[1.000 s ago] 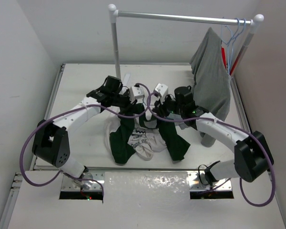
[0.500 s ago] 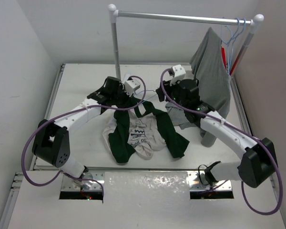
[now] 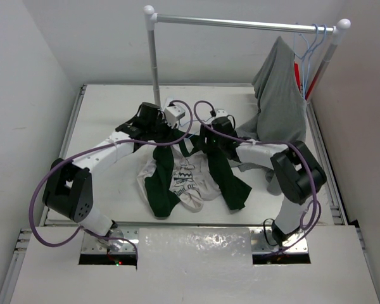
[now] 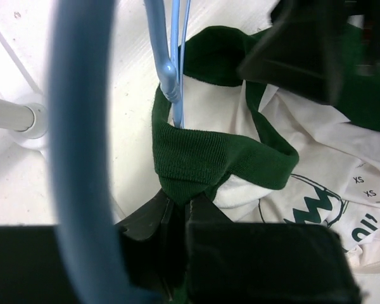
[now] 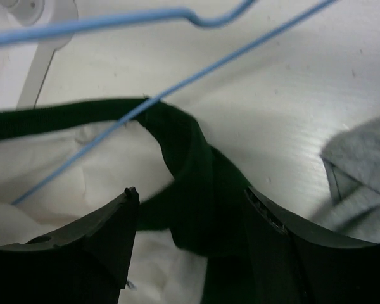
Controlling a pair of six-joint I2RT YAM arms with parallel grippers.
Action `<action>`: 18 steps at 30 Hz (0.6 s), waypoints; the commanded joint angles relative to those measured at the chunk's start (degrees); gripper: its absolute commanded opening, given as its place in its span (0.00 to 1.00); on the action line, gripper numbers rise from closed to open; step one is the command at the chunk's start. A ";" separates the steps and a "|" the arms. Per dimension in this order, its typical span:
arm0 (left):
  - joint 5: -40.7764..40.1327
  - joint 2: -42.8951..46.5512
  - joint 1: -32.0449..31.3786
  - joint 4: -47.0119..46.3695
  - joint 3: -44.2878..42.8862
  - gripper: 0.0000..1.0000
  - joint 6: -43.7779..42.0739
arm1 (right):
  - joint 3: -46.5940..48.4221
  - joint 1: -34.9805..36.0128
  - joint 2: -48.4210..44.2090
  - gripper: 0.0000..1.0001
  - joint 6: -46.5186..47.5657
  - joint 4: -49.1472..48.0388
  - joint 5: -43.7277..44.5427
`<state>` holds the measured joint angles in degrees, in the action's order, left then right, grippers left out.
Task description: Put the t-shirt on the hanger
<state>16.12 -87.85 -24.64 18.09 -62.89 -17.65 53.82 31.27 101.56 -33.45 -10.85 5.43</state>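
1. The t-shirt lies crumpled on the white table between the two arms. It is soft white cloth with dark green sleeves and a dark green chest print.
2. The left gripper is closed, its black fingers pinching the ribbed green collar and holding it up as a loop.
3. The hanger, thin smooth pale-blue wire, passes down into that collar opening. Its curved hook is a blur close to the lens.
4. The right gripper is spread wide, with collar fabric lying between its fingers but not clamped.
5. A limp grey shirt hangs from the rack at the right.
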 commanded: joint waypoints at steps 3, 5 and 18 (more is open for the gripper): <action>2.16 0.93 0.56 -2.88 -0.04 0.00 1.13 | 5.94 0.29 4.96 0.62 -2.84 -2.76 0.37; 1.73 1.02 0.56 -2.71 0.05 0.00 0.95 | 6.47 0.20 6.54 0.57 -4.33 -3.38 0.11; 9.16 3.83 5.03 0.80 -1.79 0.00 -2.12 | -3.19 -3.04 -0.38 0.00 -4.52 -1.02 3.61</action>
<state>19.79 -87.64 -22.81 18.68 -62.87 -18.02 52.01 30.48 107.00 -38.63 -11.68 5.54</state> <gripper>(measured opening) 0.026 0.012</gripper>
